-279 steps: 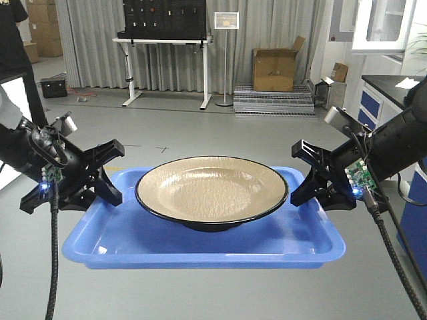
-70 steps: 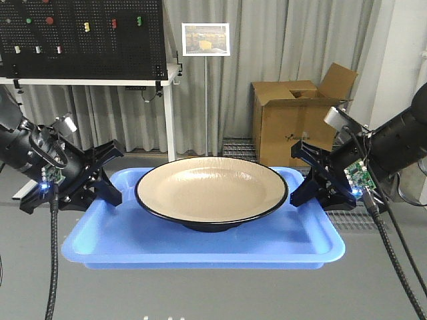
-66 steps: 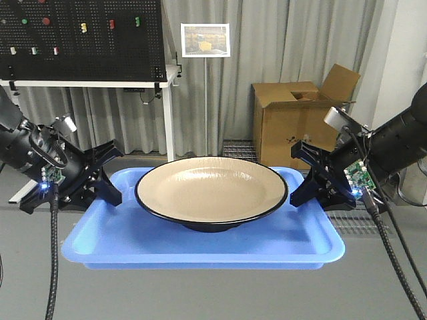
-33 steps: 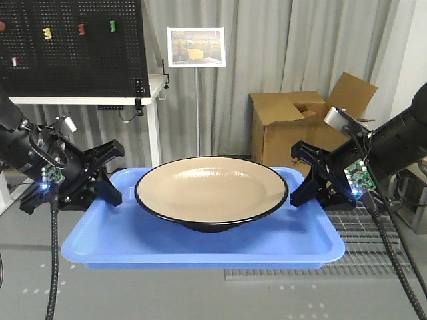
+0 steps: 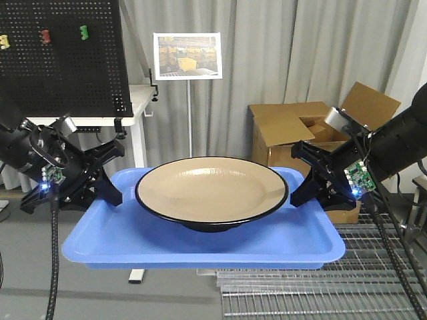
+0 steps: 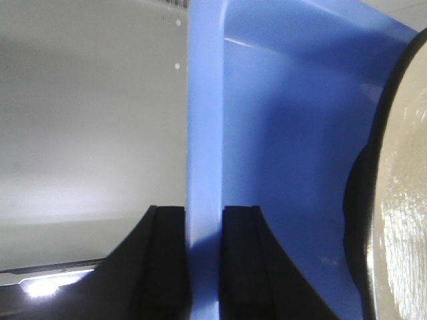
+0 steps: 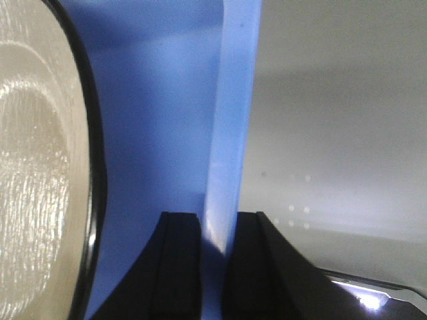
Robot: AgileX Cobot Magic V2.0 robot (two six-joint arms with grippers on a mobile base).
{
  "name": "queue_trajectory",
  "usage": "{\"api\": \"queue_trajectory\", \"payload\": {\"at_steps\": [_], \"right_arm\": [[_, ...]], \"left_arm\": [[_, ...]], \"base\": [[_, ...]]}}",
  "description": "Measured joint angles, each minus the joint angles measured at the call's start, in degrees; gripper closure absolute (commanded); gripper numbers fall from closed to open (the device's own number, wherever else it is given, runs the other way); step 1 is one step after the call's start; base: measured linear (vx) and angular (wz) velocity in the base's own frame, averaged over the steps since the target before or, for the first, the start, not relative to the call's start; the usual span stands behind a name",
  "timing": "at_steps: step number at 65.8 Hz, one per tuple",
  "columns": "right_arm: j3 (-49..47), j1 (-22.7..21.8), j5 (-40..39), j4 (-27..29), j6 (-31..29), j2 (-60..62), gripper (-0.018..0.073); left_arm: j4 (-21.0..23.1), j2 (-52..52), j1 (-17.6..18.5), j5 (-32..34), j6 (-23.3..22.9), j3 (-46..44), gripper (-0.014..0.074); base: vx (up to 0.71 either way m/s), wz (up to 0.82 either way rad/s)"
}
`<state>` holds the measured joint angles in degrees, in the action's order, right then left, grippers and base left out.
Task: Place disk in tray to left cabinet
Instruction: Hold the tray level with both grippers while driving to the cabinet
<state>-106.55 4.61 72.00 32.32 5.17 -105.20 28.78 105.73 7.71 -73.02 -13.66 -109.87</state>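
Disk (image 5: 212, 192) sits mid-tray (image 5: 200, 250). I hold the tray aloft, left gripper (image 5: 109, 193) and right gripper (image 5: 301, 193) each clamped on an end rim. Cabinet unseen; I judge delivery remains.

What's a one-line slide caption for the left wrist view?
Left gripper pinches the rim of the blue tray; the tan disk sits inside.

The tray (image 5: 200, 250) is coloured a uniform bright blue. The disk (image 5: 212, 190) is finished in glossy tan inside, edged with a black rim and black beneath. The left pincer (image 5: 110, 175) and right pincer (image 5: 301, 175) are black. The black pegboard (image 5: 60, 67) is dotted with holes. The curtain (image 5: 300, 53) is grey and the cardboard box (image 5: 293, 127) brown.
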Motion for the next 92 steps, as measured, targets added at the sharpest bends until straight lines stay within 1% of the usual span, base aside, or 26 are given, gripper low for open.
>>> {"api": "queue_trajectory", "payload": {"at_steps": [53,72,92], "right_arm": [[0.0,0.0,-0.1,0.1,0.0,0.0,0.0564],[0.0,0.0,-0.2,0.2,0.0,0.0,0.0564],[0.0,0.0,-0.3,0.2,-0.2,0.0,0.0564]], "left_arm": [[-0.1,0.0,0.0,0.0,0.0,0.0,0.0596],[-0.1,0.0,0.0,0.0,0.0,0.0,0.0596],[-0.1,0.0,0.0,0.0,0.0,0.0,0.0596]], "base": [[0.40,-0.09],[0.29,-0.44],[0.21,-0.67]]}}
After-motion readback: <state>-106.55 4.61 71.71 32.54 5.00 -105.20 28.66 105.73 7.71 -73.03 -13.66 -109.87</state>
